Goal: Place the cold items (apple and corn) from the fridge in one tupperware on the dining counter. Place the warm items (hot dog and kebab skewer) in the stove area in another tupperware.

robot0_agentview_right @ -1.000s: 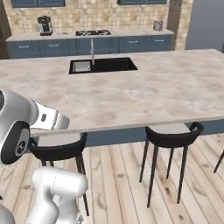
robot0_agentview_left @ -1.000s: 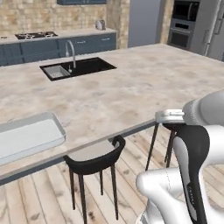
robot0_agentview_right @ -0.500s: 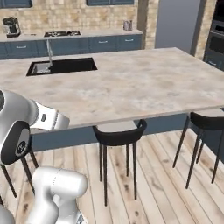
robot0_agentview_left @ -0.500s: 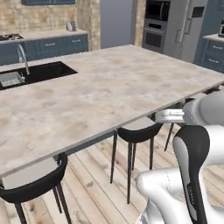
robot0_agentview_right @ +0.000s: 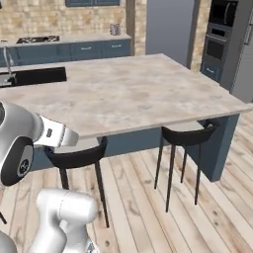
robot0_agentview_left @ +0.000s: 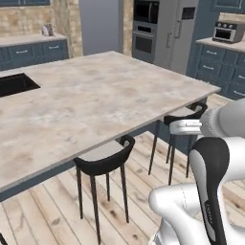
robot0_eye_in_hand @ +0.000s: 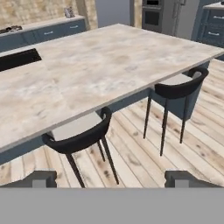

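A broad counter point(robot0_agentview_left: 95, 95) of mottled beige stone spreads before me, flat and square-edged, on a dark blue base. Beyond it stands the tall grey fridge point(robot0_agentview_left: 184, 33), smooth-fronted, beside a built-in black oven point(robot0_agentview_left: 146, 28). Two black stools point(robot0_eye_in_hand: 81, 135) with curved backs and thin legs stand on pale wood planks. My gripper point(robot0_eye_in_hand: 113, 179) hangs with its fingers point(robot0_eye_in_hand: 41, 178) wide apart, holding nothing.
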